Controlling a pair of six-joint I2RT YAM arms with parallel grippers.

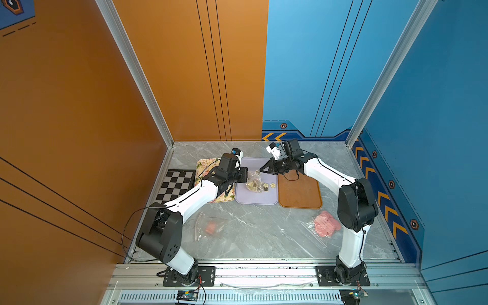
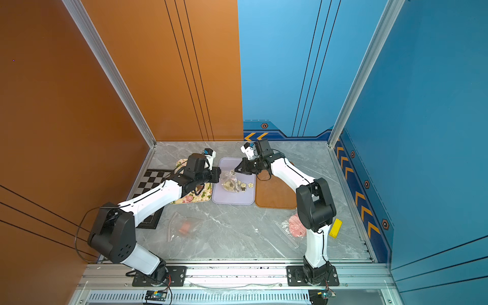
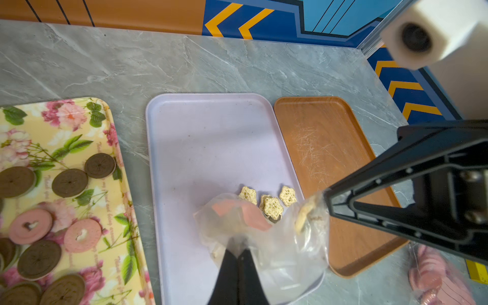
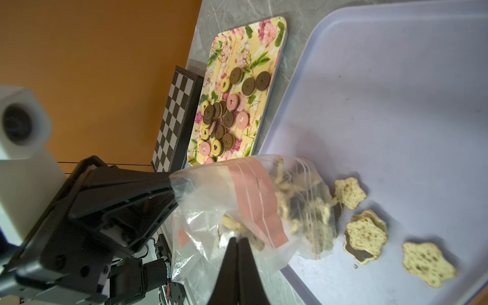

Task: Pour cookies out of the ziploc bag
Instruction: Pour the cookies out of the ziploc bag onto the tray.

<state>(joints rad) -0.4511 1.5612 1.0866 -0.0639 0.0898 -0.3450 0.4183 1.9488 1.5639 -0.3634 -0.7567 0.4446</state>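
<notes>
I take the lavender tray (image 1: 255, 198) as the middle of my dial, with the back wall at twelve. Far out at nine lies a chessboard (image 1: 176, 184). Just inside it, also at nine, sits the floral tray (image 1: 204, 163), with round cookies (image 4: 224, 118) in brown, pink and yellow scattered over it. Down at seven, on the marble table (image 1: 264, 232), lies a slack clear bag (image 1: 211, 227) with a pink patch showing through the film.

My left arm reaches across the floral tray. The fingers of my left gripper (image 3: 239, 253) are clenched together on a fold of the ziploc bag (image 3: 266, 245), gripping it from the bag's nine o'clock side. The bag hangs crumpled above the middle of the lavender tray. A pink strip crosses its plastic, and pale and dark pieces show inside.

A handful of star cookies (image 4: 367, 235) lies on the lavender tray just beside the bag, at about its three o'clock. They are cream on top, one sits on another, and a dark underside shows at an edge.

My right gripper (image 4: 239, 241) is clamped tight on the same bag, at its one o'clock. So I grasp the bag from both sides.

At three, just beside the lavender tray, is the wooden tray (image 1: 299, 194), and my right arm passes over its far end. At four, near the base of that arm, a packed bag (image 1: 308, 227) holds pink discs (image 1: 326, 223). A yellow block (image 2: 335, 229) lies at three o'clock of that bag.
</notes>
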